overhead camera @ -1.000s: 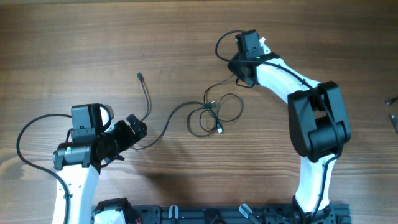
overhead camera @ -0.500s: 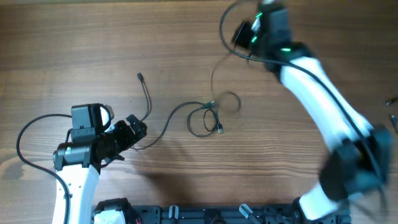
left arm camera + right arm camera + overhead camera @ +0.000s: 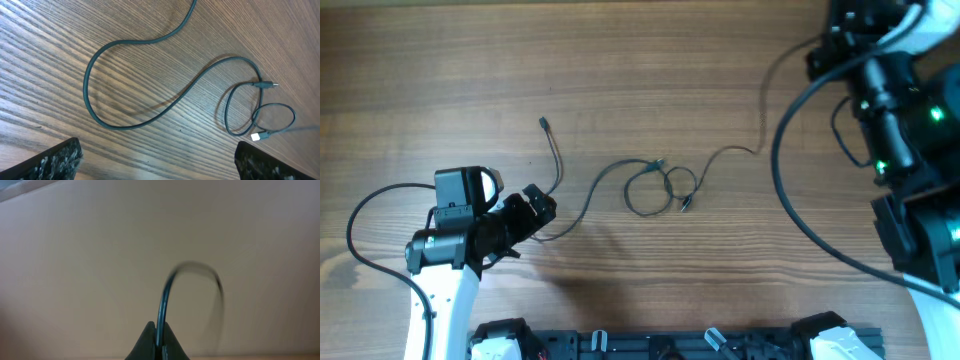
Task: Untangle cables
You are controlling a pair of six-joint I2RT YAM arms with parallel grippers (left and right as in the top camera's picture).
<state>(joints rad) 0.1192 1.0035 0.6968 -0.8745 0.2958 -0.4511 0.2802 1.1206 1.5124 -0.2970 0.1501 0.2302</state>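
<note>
Two arms take very different poses. The left arm (image 3: 445,262) lies low at the near left of the table (image 3: 620,60), its forearm angled up and to the right. The left gripper (image 3: 538,204) points towards the middle of the wood. In the left wrist view its fingers (image 3: 55,162) sit at the two bottom corners, spread wide with nothing between them.

The right arm (image 3: 895,120) fills the right edge of the overhead view. It is large and out of focus, close under the camera and well above the table. The right gripper (image 3: 156,342) has its jaws pressed together on a thin black strand, which arcs up from the fingertips, over and down again, blurred.

The cables (image 3: 655,187) lie on the wood between the arms. One plug end rests at the upper left. From it the wire runs down past the left gripper, bends back in a wide curve and climbs to a small cluster of overlapping loops at the table's centre. Two plug tips show at that cluster, one with a pale end. From the loops a single strand runs right and then rises steeply towards the right arm, clear of the table.
</note>
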